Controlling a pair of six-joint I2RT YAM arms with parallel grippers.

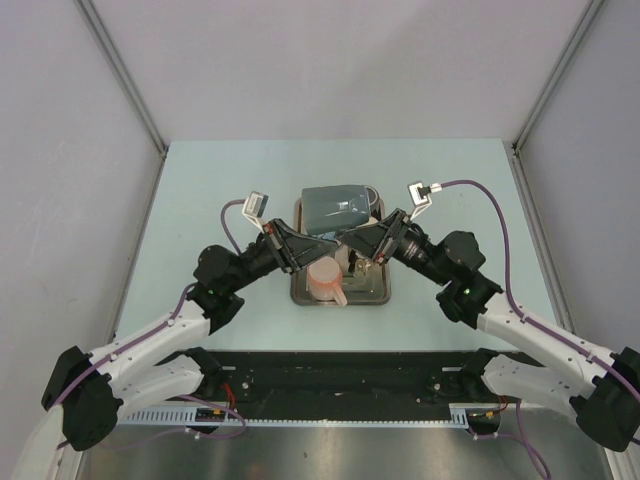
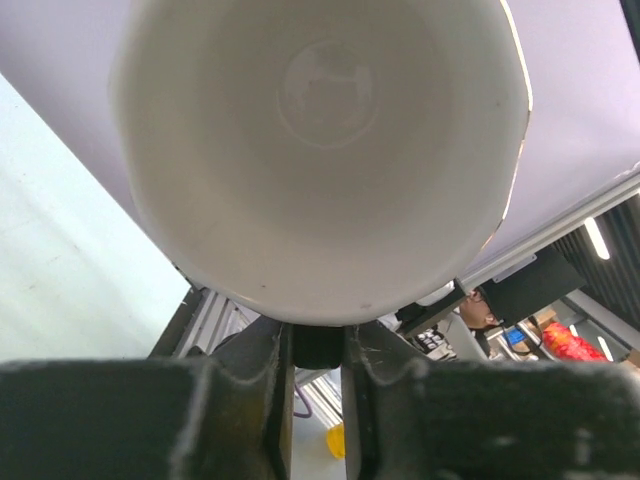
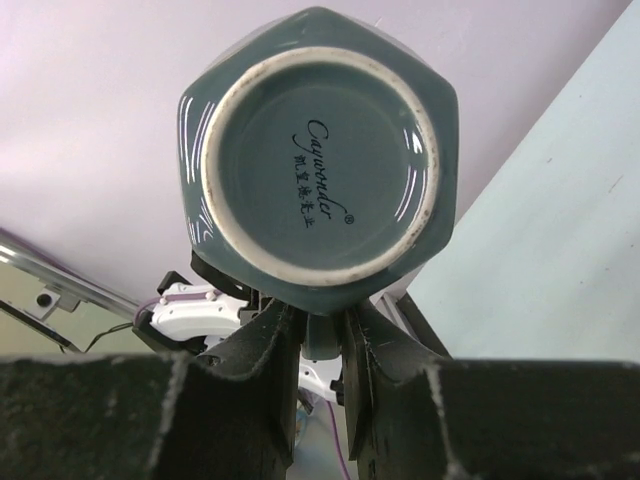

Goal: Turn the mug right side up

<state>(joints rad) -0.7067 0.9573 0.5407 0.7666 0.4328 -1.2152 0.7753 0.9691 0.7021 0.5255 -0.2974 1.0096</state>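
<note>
Over tray [image 1: 372, 291], grey mug [image 1: 338, 209] seemingly held sideways.

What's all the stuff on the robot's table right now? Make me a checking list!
Surface: pale green table with a metal tray in the middle.
Job's things: grey-blue mug, lying sideways between both grippers.
Clutter: pink cup on the tray.
Grippers: left gripper and right gripper, both shut on the mug.
Cables: purple cables looping off each wrist.
Surroundings: grey walls.
</note>
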